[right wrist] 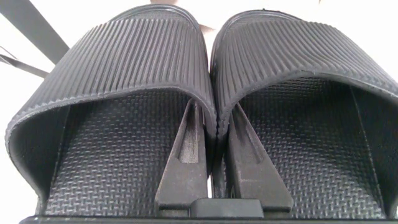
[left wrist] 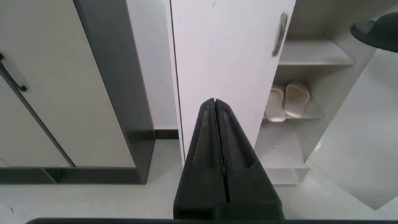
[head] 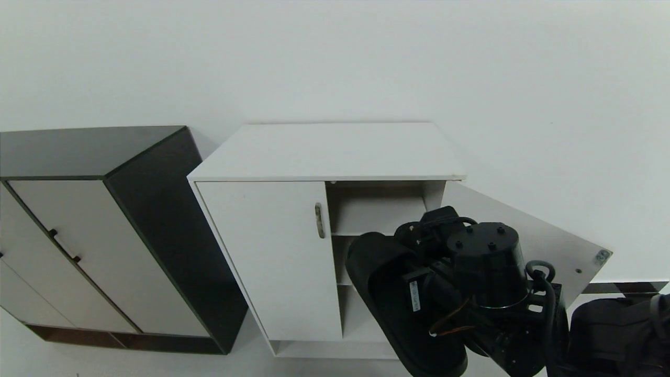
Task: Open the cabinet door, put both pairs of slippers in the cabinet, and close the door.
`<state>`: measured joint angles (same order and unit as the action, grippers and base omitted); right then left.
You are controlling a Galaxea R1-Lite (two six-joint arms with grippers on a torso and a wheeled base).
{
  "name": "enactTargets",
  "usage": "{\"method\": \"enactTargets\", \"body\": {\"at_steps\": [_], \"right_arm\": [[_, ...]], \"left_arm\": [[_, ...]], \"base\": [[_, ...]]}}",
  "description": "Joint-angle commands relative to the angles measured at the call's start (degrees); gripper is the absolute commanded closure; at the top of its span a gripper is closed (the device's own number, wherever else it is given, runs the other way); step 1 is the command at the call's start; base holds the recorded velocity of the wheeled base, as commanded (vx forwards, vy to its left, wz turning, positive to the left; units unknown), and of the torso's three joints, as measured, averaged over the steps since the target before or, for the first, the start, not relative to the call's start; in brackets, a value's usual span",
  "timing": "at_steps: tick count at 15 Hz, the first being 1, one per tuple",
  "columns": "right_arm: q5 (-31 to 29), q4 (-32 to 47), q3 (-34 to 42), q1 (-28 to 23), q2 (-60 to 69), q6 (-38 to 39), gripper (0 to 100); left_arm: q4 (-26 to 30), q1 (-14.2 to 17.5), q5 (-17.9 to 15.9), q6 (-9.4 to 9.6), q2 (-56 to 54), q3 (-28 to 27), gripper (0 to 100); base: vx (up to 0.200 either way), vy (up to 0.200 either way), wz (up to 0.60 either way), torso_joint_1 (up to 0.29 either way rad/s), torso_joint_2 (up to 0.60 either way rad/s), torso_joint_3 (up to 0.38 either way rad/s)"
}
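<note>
Right gripper (right wrist: 214, 115): pinching black slippers (right wrist: 124, 81) by their two touching inner side walls, held before the cabinet (head: 324, 152) opening; right door (head: 523, 230) stands wide.
Handling, as judged: light, soft, ribbed rubber. Grippy, but expect sag or twist.
White slippers (left wrist: 287, 101): on a middle shelf.
Left gripper (left wrist: 214, 109): pressed together, empty, facing the shut left door (left wrist: 224, 50).
Room: you enter between that door's edge and the right side panel; mind the shelf edges.

You can read no text, number or sign here. The small white label (head: 413, 296) on the right arm (head: 489, 262) carries print too small to make out.
</note>
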<state>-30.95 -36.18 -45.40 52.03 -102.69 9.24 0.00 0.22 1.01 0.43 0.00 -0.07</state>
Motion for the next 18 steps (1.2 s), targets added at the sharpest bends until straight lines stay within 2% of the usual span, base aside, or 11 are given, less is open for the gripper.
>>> {"method": "enactTargets", "body": {"at_steps": [1,10,18], "right_arm": [[0.01,-0.03,0.05,0.09,-0.23,-0.10,100],[-0.34,-0.12,0.40,0.35,-0.23,-0.19,100],[-0.43,-0.47,1.10,0.35,0.13,-0.19,100]], "left_arm": [[0.00,0.04,0.04,-0.08,0.00,-0.01,100],[0.00,0.04,-0.05,0.01,0.09,-0.01,100],[0.00,0.04,-0.05,-0.08,0.09,-0.01,100]], "base": [[0.000,0.000,0.00,-0.222,0.53,0.320],[0.000,0.000,0.00,-0.183,0.50,0.320],[0.000,0.000,0.00,-0.113,0.46,0.344]]}}
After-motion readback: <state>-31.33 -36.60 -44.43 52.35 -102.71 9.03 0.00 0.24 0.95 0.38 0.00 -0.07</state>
